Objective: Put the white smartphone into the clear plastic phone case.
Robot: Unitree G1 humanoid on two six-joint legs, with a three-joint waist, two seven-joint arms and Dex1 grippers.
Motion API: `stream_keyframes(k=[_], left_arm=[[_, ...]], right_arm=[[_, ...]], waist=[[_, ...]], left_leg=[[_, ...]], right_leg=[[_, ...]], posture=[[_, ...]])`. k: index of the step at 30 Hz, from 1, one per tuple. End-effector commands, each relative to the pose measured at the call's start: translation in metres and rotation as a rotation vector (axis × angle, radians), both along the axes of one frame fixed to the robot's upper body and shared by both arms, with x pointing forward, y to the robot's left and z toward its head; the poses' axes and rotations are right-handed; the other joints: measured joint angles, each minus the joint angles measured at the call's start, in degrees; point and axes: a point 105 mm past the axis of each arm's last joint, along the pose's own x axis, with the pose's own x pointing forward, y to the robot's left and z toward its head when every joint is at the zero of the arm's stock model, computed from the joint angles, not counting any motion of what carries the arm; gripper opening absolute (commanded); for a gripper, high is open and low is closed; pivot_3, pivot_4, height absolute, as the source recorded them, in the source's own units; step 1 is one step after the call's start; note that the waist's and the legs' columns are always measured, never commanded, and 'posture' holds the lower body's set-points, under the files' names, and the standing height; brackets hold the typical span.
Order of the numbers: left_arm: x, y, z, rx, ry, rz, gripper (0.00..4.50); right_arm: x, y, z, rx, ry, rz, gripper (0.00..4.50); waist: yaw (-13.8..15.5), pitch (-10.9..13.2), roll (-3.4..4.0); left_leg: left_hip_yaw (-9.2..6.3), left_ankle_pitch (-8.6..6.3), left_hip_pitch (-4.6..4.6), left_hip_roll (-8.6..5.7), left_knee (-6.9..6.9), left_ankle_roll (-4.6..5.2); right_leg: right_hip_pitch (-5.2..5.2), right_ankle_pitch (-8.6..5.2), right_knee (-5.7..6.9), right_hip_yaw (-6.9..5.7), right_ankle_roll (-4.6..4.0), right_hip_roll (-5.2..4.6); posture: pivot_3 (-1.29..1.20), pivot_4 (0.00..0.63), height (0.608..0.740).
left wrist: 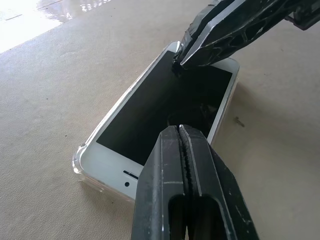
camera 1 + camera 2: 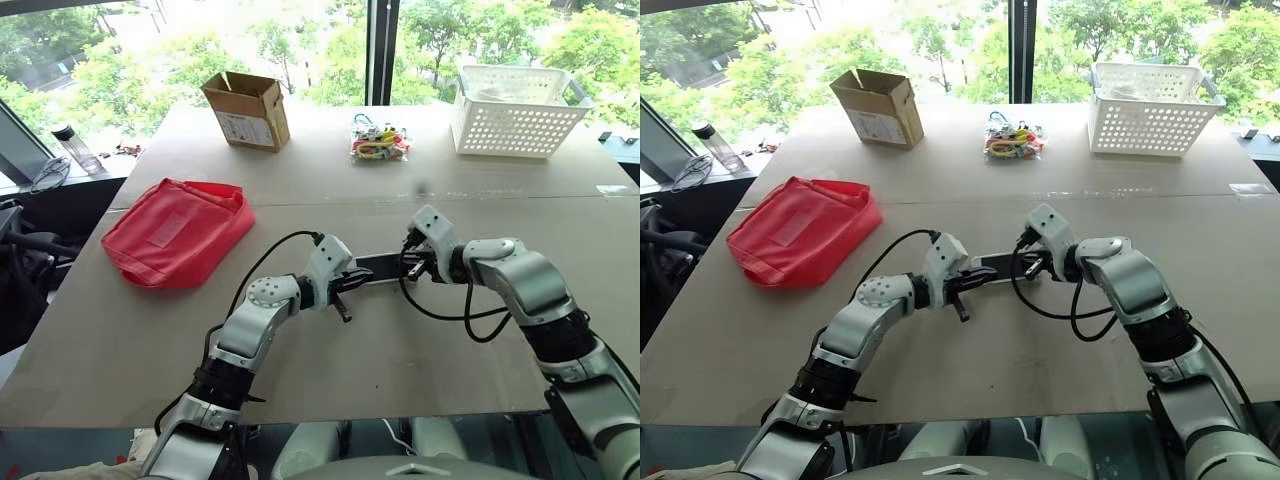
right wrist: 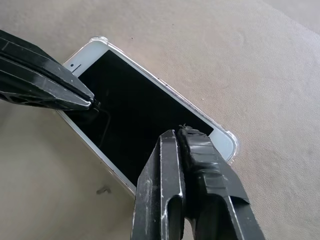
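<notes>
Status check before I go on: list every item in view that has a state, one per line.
white smartphone: screen up, lying inside the case
clear plastic phone case: flat on table, rim around the phone
left gripper: shut, tip over screen
right gripper: shut, tip over screen
cardboard box: flaps open
red bag: lying flat
white basket: upright

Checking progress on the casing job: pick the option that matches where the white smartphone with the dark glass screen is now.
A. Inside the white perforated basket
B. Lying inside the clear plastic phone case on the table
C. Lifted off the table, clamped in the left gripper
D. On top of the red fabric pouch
B: the white smartphone lies flat on the table, with the clear plastic phone case rimming its corners and edges, and both shut grippers' tips over the screen.
</notes>
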Motion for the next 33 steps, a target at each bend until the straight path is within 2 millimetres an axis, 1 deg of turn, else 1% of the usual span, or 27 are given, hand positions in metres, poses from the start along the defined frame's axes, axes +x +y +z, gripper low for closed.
stream_keyframes(k=[1,14,24,28,31,33], left_arm=[[-0.002,0.0,-0.002,0.007,0.009,-0.003,0.02],[-0.004,-0.002,0.0,0.006,0.01,-0.005,0.02],[-0.005,-0.002,0.0,0.006,0.013,-0.004,0.02],[-0.005,-0.002,0.001,0.007,0.011,-0.006,0.02],[-0.005,-0.003,0.001,0.007,0.011,-0.007,0.02],[-0.005,-0.004,0.002,0.006,0.01,-0.009,0.02]], right_arm=[[-0.015,-0.025,-0.049,-0.1,0.21,-0.108,0.0],[-0.019,-0.028,-0.057,-0.109,0.248,-0.13,0.0],[-0.018,-0.028,-0.057,-0.104,0.24,-0.134,0.0],[-0.015,-0.014,-0.033,0.043,0.159,-0.077,0.0],[-0.017,-0.011,-0.022,0.064,0.077,-0.005,0.0],[-0.022,-0.013,-0.016,0.072,0.059,0.028,0.0]], waist=[[0.03,-0.01,-0.01],[0.1,-0.08,-0.02],[0.1,-0.08,-0.01],[0.14,-0.05,0.01],[0.16,0.03,0.12],[0.18,0.14,0.22]], left_leg=[[-0.01,0.0,0.0,0.0,0.0,0.0],[-0.04,-0.03,-0.02,0.0,-0.02,-0.04],[-0.08,-0.04,-0.02,0.0,-0.08,-0.05],[-0.15,-0.04,-0.07,0.0,-0.1,-0.05],[-0.28,-0.04,-0.23,-0.01,-0.1,-0.05],[-0.35,-0.04,-0.27,-0.02,-0.15,-0.05]], right_leg=[[0.0,0.0,0.0,-0.01,0.0,0.0],[0.01,-0.03,-0.02,-0.04,0.05,-0.04],[0.01,-0.05,-0.08,-0.06,0.07,-0.06],[0.0,-0.06,-0.12,-0.13,0.08,-0.05],[-0.03,-0.06,-0.17,-0.26,0.08,-0.05],[-0.05,-0.06,-0.21,-0.34,0.08,-0.07]], posture=[[0.0,0.15,0.74],[0.0,0.15,0.74],[0.0,0.15,0.74],[0.0,0.15,0.74],[0.0,0.15,0.74],[0.0,0.15,0.74]])
